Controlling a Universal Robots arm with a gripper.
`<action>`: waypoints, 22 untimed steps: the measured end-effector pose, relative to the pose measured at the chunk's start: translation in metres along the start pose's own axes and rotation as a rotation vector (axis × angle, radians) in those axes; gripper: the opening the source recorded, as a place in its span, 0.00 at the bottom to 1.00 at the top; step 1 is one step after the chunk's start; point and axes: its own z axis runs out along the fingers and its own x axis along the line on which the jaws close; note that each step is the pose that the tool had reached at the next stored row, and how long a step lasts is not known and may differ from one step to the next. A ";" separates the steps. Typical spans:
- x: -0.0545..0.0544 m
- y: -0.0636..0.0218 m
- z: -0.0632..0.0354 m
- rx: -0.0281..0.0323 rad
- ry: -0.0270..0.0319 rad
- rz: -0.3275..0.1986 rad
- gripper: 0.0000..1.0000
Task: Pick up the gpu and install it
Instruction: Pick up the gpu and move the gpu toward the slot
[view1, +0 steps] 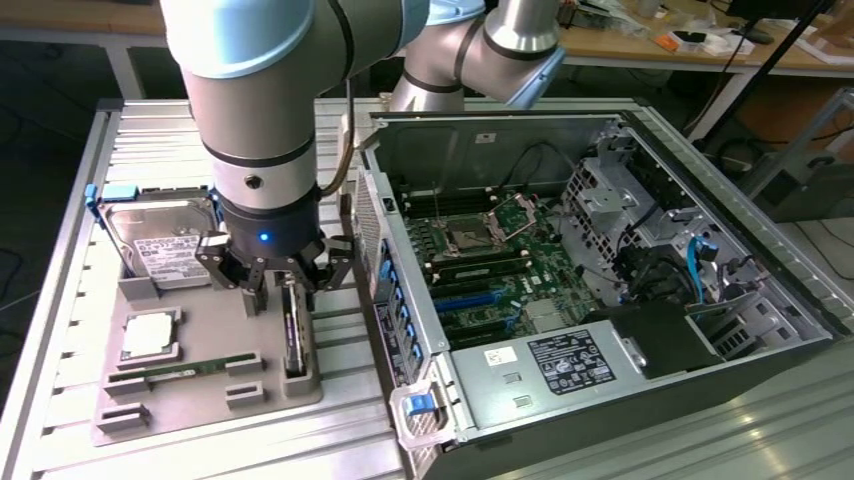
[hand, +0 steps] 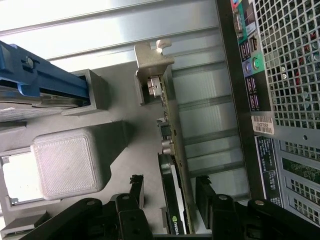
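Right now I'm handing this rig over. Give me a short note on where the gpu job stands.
Gripper: open, one jaw on either side of the gpu, not closed on it.
Gpu: stands on edge in its slot in the grey tray, beside the open case.
Done: the gripper is placed astride the card, nothing more.
Left: grip the card, lift it out and install it in the case.

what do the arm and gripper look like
The arm is a thick silver-grey tube with light blue joint caps and black rings. A small blue light glows on its black wrist. The gripper is black, built of jointed links.
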 end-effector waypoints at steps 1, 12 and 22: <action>0.000 0.0000 0.0007 -0.0001 -0.0005 0.000 0.54; 0.000 -0.0003 0.0039 0.0049 -0.0026 0.002 0.54; 0.000 -0.0003 0.0039 0.0048 -0.0027 0.002 0.45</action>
